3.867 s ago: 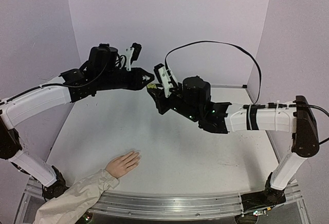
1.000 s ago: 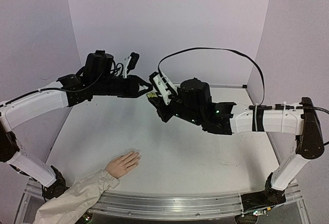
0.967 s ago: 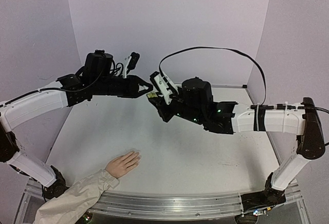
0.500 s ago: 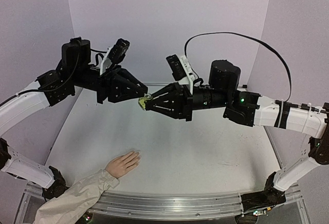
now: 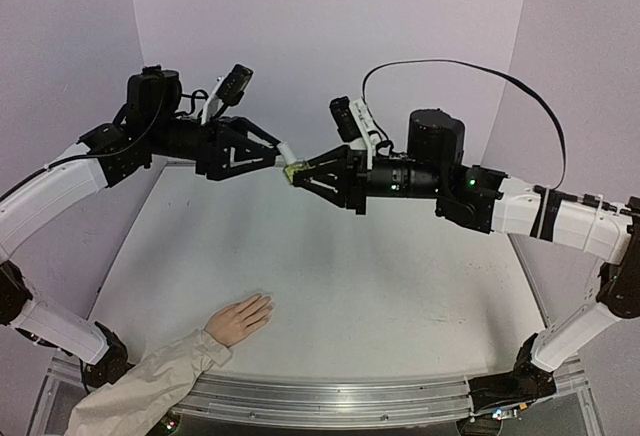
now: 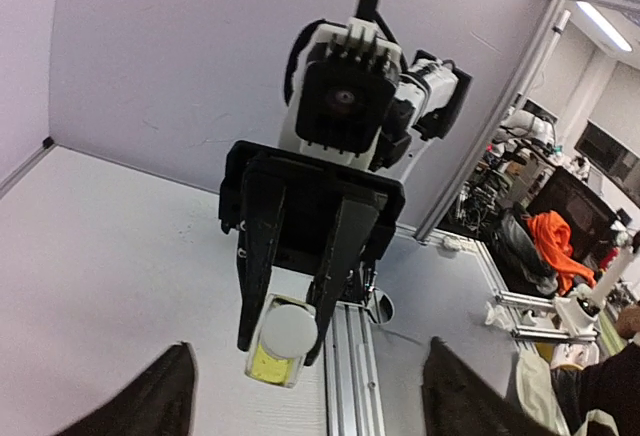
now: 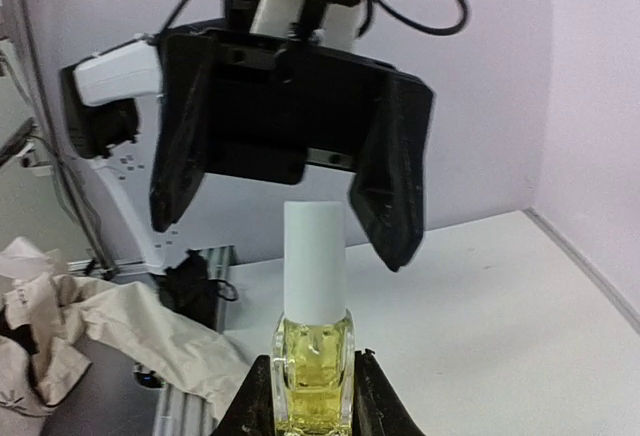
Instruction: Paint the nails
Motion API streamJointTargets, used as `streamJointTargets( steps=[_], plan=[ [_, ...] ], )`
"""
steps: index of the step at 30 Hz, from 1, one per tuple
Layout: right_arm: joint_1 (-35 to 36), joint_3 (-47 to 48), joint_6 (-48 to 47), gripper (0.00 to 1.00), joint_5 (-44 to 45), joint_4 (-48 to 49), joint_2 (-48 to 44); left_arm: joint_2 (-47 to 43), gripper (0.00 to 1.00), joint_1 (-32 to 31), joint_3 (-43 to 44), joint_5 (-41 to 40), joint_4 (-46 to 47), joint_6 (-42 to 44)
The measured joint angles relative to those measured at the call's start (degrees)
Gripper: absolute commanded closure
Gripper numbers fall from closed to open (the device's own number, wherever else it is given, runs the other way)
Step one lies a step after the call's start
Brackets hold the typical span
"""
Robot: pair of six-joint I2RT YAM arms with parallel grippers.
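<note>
My right gripper [image 5: 300, 171] is shut on a small yellow-green bottle [image 7: 313, 361], held high above the table with its white cap [image 7: 314, 256] pointing at my left gripper [image 5: 268, 152]. The left gripper [image 7: 280, 241] is open, its black fingers [image 7: 395, 181] spread wide on either side of the cap and not touching it. In the left wrist view the bottle [image 6: 272, 356] hangs between the right gripper's fingers [image 6: 340, 266]. The pale peach hand [image 5: 238, 318] lies flat near the table's front left; its nails [image 5: 266, 301] are tiny, far below both grippers.
A beige sleeve [image 5: 150, 381] runs from the hand off the front left corner. An aluminium rail [image 5: 340, 396] borders the near edge. Purple walls close in the back and both sides. A black cable [image 5: 450, 66] loops above the right arm.
Both arms have risen and turned level, bringing the bottle up. The left gripper, shut a second ago, has opened and now straddles the cap.
</note>
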Motion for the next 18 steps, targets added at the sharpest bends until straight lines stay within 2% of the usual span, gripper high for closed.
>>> streamJointTargets(
  steps=[5,9,15,18],
  plan=[
    [-0.24,0.31,-6.99,1.00,12.68,-2.05,1.11,0.52,0.10,0.07,1.38,-11.98,-2.95,-3.45],
    [-0.17,1.64,-11.32,1.00,24.52,-1.33,5.05,4.22,0.14,0.07,4.37,-23.04,-4.31,-10.49],
    [0.24,1.95,-15.04,1.00,37.86,2.56,11.74,11.87,0.26,0.09,6.36,-30.21,-4.11,-19.12],
    [0.74,1.95,-15.76,1.00,41.31,4.04,13.31,14.14,0.38,-0.24,6.75,-32.54,-4.20,-21.09]
  ],
)
